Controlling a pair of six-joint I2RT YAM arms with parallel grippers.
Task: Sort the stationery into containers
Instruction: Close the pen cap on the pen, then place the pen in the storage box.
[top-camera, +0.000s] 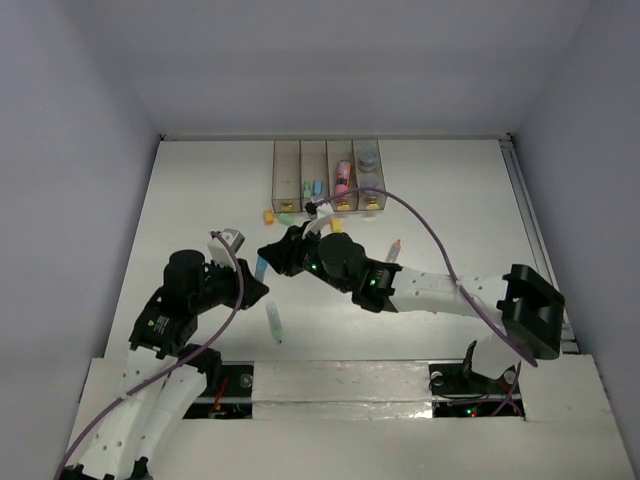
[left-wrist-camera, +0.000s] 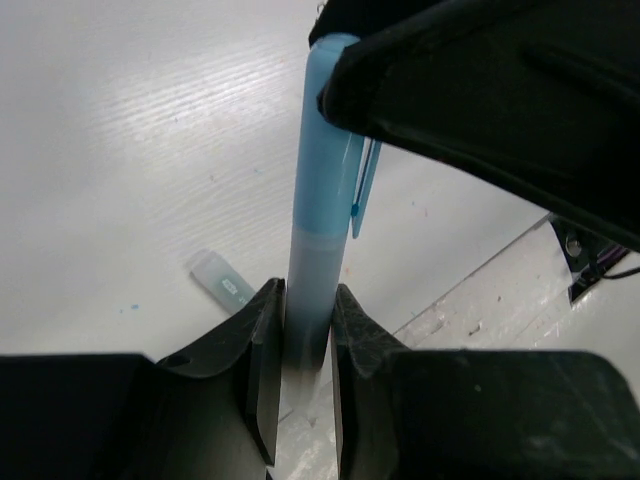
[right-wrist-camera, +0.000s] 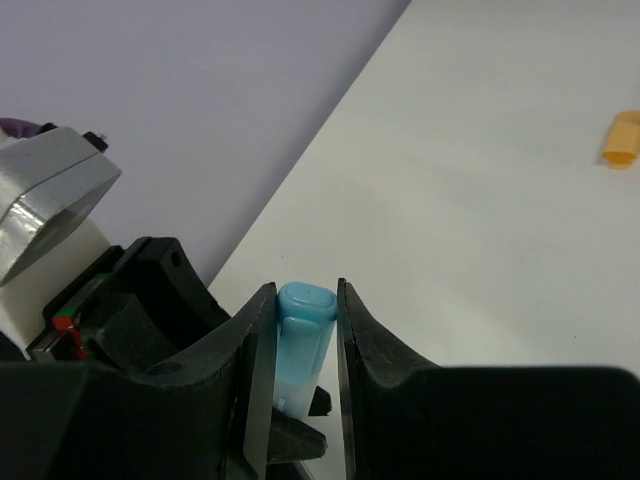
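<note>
A light blue marker (top-camera: 262, 267) hangs above the table between both grippers. My left gripper (left-wrist-camera: 308, 340) is shut on its pale lower barrel (left-wrist-camera: 318, 260). My right gripper (right-wrist-camera: 305, 300) is shut on its blue clipped cap (right-wrist-camera: 303, 325), and one right finger (left-wrist-camera: 480, 90) covers the cap's end in the left wrist view. In the top view the left gripper (top-camera: 258, 287) and right gripper (top-camera: 272, 252) meet nose to nose at mid-table. The containers (top-camera: 287, 170) stand at the back and hold blue, green, pink, yellow and grey pieces.
Loose stationery lies in front of the bins: an orange cap (top-camera: 268, 215), a green piece (top-camera: 287, 220), a yellow piece (top-camera: 336, 226) and an orange-tipped marker (top-camera: 394, 250). A clear teal-tipped marker (top-camera: 274, 322) lies near the front edge. A small clear piece (left-wrist-camera: 222, 282) lies under the left gripper.
</note>
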